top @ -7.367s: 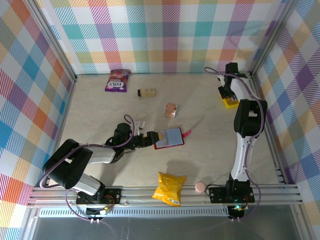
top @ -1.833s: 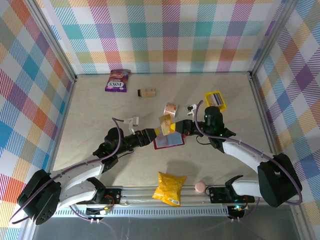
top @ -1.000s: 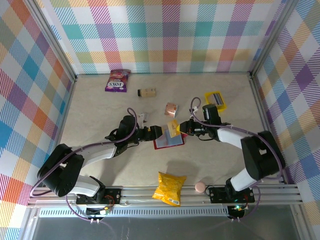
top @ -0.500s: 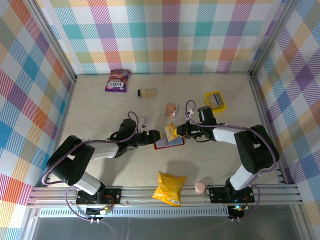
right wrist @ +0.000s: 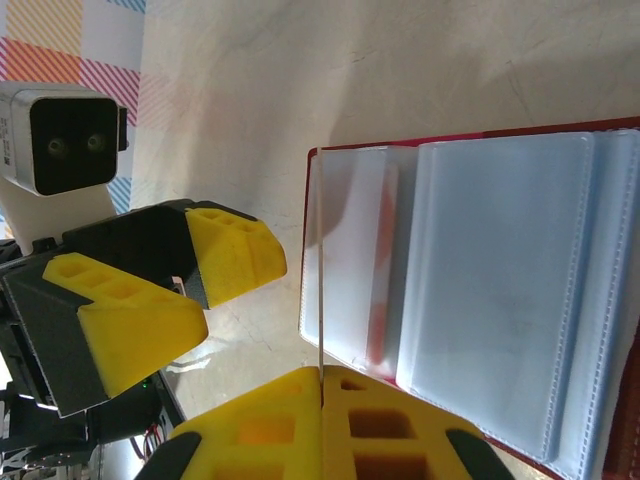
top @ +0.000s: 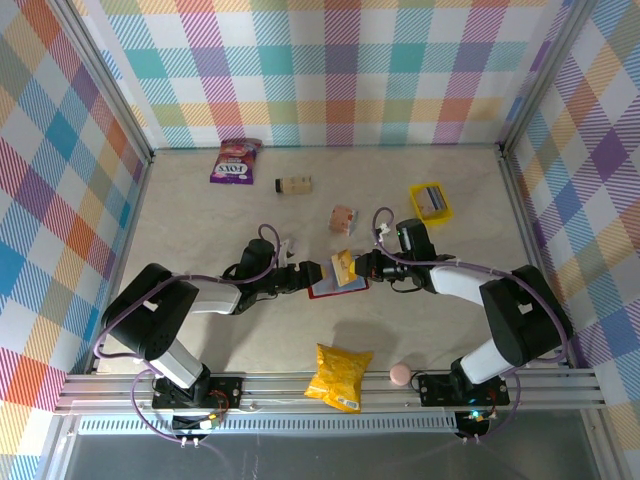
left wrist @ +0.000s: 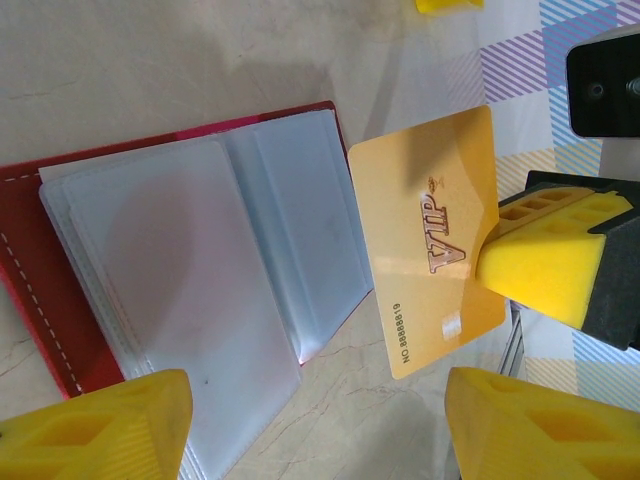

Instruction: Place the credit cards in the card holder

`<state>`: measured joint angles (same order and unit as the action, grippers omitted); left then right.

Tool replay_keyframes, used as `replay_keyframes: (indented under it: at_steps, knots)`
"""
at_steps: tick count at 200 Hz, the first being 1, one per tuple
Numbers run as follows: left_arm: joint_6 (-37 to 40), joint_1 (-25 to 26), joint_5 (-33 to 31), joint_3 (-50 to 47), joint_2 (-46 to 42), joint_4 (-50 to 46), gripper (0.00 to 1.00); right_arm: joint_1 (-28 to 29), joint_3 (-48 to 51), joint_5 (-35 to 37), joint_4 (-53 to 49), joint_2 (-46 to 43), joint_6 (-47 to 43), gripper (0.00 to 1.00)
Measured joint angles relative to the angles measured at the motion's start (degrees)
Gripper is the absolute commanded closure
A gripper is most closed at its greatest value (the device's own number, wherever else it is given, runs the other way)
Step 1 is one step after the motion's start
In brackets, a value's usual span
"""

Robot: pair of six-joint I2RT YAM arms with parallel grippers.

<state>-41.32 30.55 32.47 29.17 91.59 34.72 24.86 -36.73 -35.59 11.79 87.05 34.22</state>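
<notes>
Card holder: red fold-open case with clear plastic pockets (top: 330, 288); lies open, pockets up, on the beige table (top: 200, 220)
Card: yellow plastic VIP card (left wrist: 425, 235); tilted at the holder's rim, on the side toward the right gripper
Right gripper (top: 362, 266): clamped on that card, just beside the holder
Left gripper (top: 308, 274): fingers apart, empty; at the holder's opposite edge

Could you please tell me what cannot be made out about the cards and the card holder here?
yellow tray: top view, its contents are too small to count.
card holder: left wrist view, cloudy sleeves hide whether any pocket is already filled.
yellow card: right wrist view, seen edge-on as a thin line, so its face is unreadable there.
</notes>
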Motion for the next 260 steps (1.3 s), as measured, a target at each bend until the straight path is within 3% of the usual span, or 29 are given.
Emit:
replay_keyframes:
  at_steps: [260]
  knots:
    - [1.77, 0.44, -1.51, 1.97, 1.36, -5.97, 0.38, 3.74, -1.77, 6.08, 2.36, 8.04, 2.67, 1.00]
